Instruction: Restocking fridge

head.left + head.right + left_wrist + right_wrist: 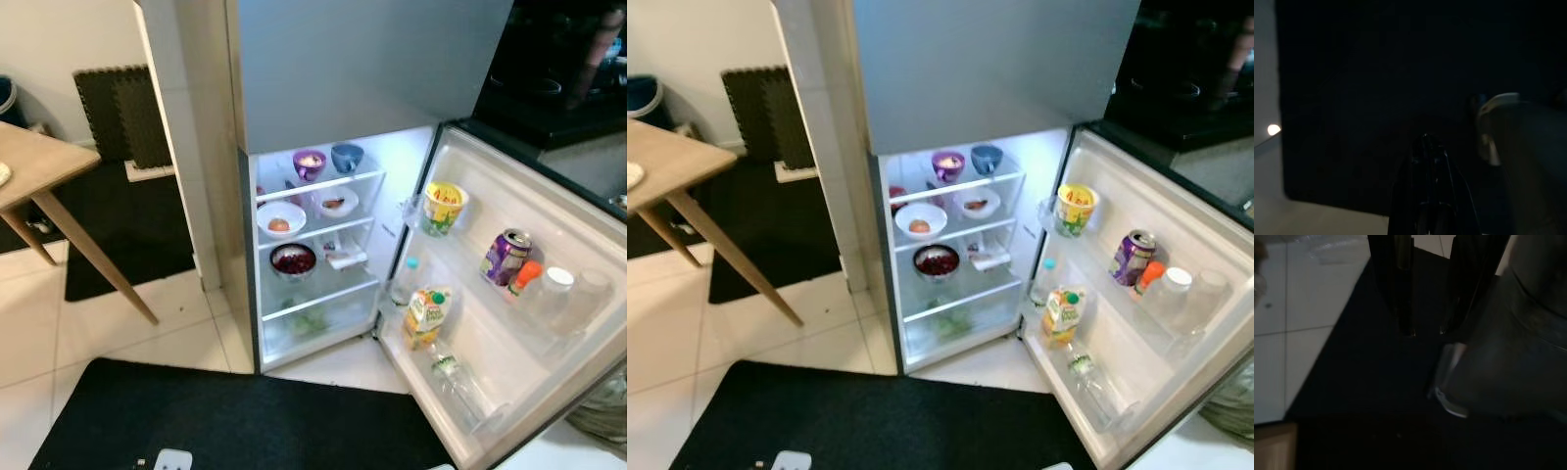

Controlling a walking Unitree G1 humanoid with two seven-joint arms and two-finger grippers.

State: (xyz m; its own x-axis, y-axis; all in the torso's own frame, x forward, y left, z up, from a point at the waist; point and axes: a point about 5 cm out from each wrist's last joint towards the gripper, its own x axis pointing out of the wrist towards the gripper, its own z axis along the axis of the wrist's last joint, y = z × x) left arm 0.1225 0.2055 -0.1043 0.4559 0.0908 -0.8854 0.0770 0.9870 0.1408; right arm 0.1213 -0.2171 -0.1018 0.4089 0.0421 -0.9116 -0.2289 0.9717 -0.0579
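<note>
White floor tiles (118, 333) surround a black mat (245, 416) laid in front of the fridge (362, 69). Its lower door (549, 323) stands fully open to the robot's right, and the interior is lit.

Interior shelves, top to bottom:
- Top shelf: a purple bowl (310, 164) beside a blue bowl (347, 157).
- Second shelf: a white bowl (280, 218) holding a round brownish item, and another white bowl (335, 202) behind it.
- Third shelf: a dark bowl of red food (293, 260) next to a flat packet (345, 255).
- Bottom drawer: greens (312, 319) seen through the clear front.

Door racks:
- Upper rack: a yellow cup (443, 208), a purple can (506, 257), an orange-capped bottle (524, 277) and a white-lidded jar (554, 290).
- Lower rack: a juice carton (426, 316), a small bottle (406, 282) behind it, and a clear bottle (456, 380) lying nearer the robot.

A wooden bench (39, 186) stands well apart on the robot's left.

The left end effector (1426, 147) hangs in deep shade with its fingers pressed together, empty. The right end effector (1426, 330) hangs over the mat with its fingers spread apart, grasping nothing.
</note>
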